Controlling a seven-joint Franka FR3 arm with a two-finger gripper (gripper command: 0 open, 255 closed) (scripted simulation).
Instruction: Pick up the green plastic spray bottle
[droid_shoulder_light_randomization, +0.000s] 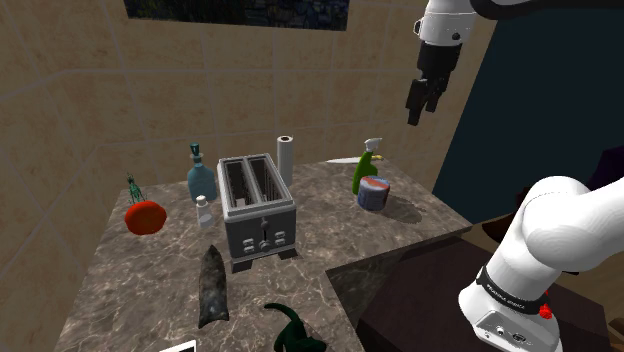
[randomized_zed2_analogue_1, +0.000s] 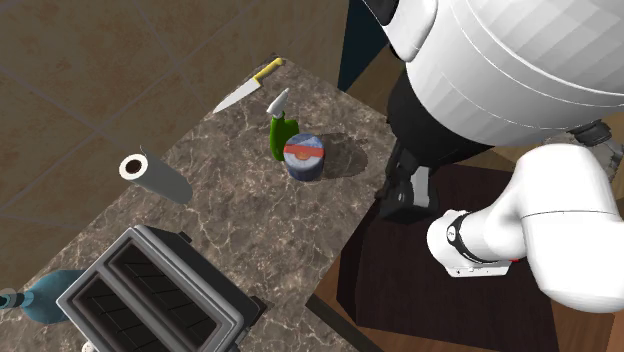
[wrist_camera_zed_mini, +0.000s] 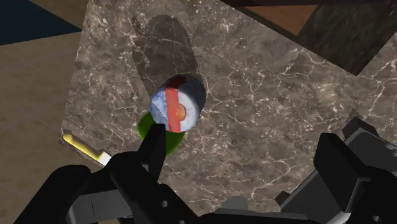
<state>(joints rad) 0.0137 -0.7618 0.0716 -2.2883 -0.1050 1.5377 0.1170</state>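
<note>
Covering most of the spray bottle (wrist_camera_zed_mini: 145, 127): a can (wrist_camera_zed_mini: 178, 105).

Wrist view: spray bottle (wrist_camera_zed_mini: 146, 126) mostly hidden behind can (wrist_camera_zed_mini: 177, 108) & one finger (wrist_camera_zed_mini: 153, 153) of gripper (wrist_camera_zed_mini: 243, 143), just a green sliver. Knife (wrist_camera_zed_mini: 79, 145): handle only. Second ext. view: toaster (randomized_zed2_analogue_1: 150, 295), blue bottle (randomized_zed2_analogue_1: 45, 295) cut by edges.

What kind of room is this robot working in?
Most likely a kitchen. A dark marbled stone countertop carries a silver two-slot toaster, an upright white paper towel roll and a yellow-handled kitchen knife, with tan tiled walls behind.
</note>
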